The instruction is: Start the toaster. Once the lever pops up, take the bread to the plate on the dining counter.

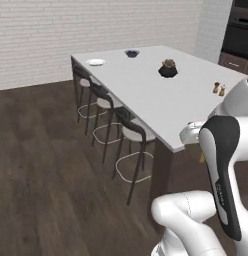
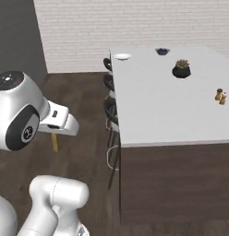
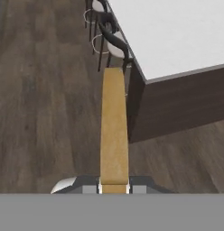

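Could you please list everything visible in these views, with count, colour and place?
dining counter: one, white top on a dark brown base, on the dark wood floor
plate: one, white, far corner of the counter top on the stools' side
bowl: one, dark, far edge of the counter top
potted plant: one, black pot, middle of the counter top
shakers: two, brown, side by side on the counter top
stools: three, dark frames with pale seats, along the counter's side
brick wall: one, white, behind the counter
bread: one slice, tan, seen edge-on, held over the floor
gripper: one, shut on the bread
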Controlling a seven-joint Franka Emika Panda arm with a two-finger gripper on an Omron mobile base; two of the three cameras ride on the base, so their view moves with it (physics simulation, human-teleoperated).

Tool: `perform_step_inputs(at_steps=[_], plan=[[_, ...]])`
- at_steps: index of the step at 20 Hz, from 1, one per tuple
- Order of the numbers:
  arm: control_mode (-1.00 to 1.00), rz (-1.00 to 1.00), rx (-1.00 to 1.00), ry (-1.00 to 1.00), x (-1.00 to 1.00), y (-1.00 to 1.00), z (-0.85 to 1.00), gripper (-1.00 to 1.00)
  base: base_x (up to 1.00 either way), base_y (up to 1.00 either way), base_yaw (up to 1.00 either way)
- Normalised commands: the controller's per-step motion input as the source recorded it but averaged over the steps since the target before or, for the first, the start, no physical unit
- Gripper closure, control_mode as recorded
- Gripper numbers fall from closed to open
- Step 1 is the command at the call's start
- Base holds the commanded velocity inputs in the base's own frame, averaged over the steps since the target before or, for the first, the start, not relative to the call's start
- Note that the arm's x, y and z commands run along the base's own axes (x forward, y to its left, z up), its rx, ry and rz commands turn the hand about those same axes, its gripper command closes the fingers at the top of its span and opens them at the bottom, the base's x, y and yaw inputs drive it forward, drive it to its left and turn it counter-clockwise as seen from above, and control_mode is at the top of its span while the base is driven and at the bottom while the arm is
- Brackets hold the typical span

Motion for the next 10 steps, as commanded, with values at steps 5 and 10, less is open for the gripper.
perform_step_inputs(at_steps=[5, 10], plan=[[1.00, 0.00, 0.00, 0.00, 0.00, 0.00, 0.00, 1.00, 0.06, 1.00, 0.02], [1.00, 0.00, 0.00, 0.00, 0.00, 0.00, 0.00, 1.00, 0.28, 1.00, 0.00]])
